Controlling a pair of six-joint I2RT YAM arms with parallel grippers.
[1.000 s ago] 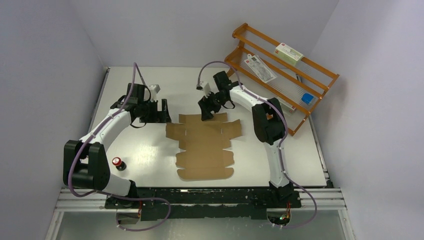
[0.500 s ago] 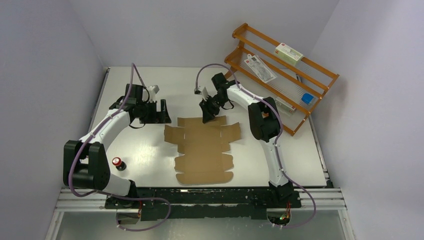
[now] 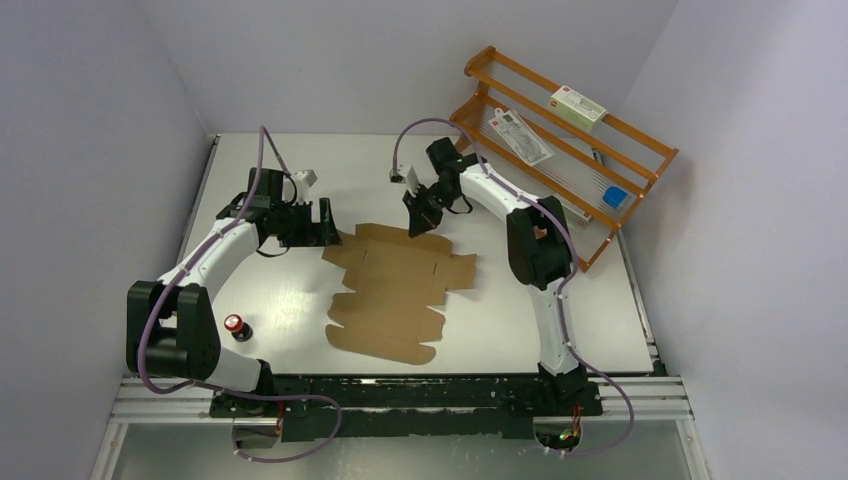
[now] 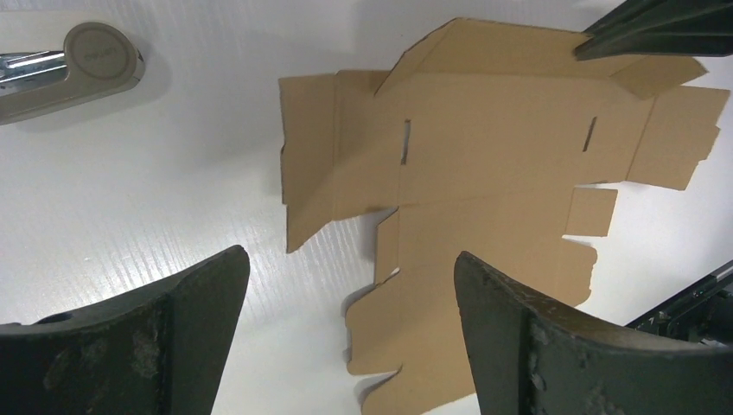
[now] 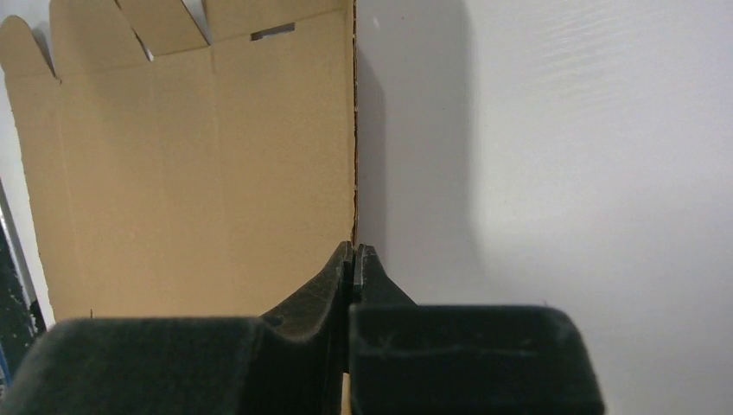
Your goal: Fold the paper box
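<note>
Overhead view of a white table [image 3: 560, 320] with two robot arms reaching in from its 6 o'clock edge. The paper box [image 3: 400, 285] is not yet a box. It lies near the table's centre as a flat brown cardboard sheet with creases, slots and scalloped tabs, turned slightly askew to the table edges.

The right gripper [image 3: 418, 222] is at the sheet's 12 o'clock edge, clamped tight on it. Its wrist view shows both fingers pressed together over the cut edge of the cardboard, and the far flap seems raised a little off the table. The left gripper [image 3: 325, 225] hovers just beside the sheet's 10 o'clock corner, spread wide and holding nothing.

An orange rack [image 3: 630, 208] with white packets [image 3: 578, 106] stands at 2 o'clock. A small red-capped object [image 3: 236, 326] sits at 8 o'clock.

The step in hand looks like folding the far flap up along its crease. To do it well, the right gripper should swing the flap toward 6 o'clock in an arc around the crease rather than drag it, since the light sheet will likely slide or pivot. The left gripper would best come down on the middle panel near the crease to pin it, clear of the rising flap.
</note>
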